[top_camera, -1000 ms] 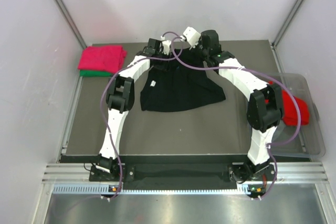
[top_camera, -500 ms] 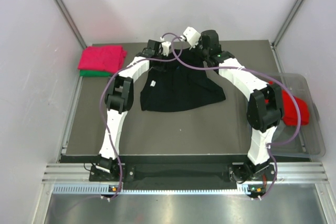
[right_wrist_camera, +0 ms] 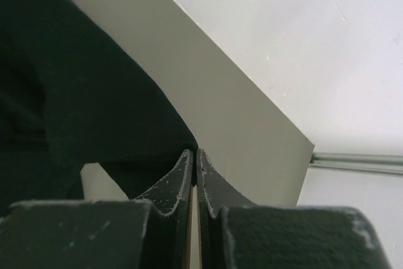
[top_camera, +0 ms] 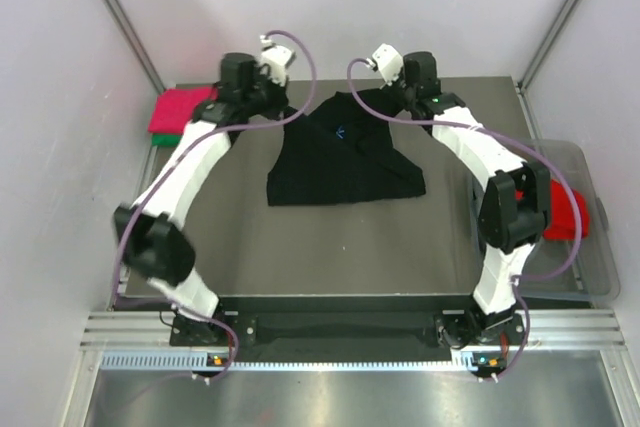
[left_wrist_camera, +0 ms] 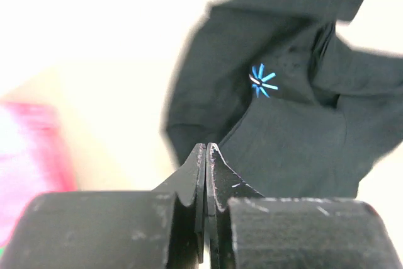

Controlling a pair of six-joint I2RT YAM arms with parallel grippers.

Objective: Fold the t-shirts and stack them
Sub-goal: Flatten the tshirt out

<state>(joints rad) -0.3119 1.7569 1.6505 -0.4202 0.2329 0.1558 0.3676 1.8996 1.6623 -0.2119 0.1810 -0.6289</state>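
Top view: black t-shirt (top_camera: 345, 162) rumpled on worktop (top_camera: 300, 237), centre toward far edge, long axis left-right. You have left pincer (top_camera: 285, 105) and right pincer (top_camera: 392, 97) at its far corners. Folded pink-red t-shirt (top_camera: 190, 107) sits at far left corner, nearer left arm.

Left wrist: left pincer (left_wrist_camera: 203, 152) clamped on soft matte shirt (left_wrist_camera: 283, 137) edge; cloth spreads away beyond tips.

Right wrist: right pincer (right_wrist_camera: 192, 155) pinched on dark fold (right_wrist_camera: 75, 92).
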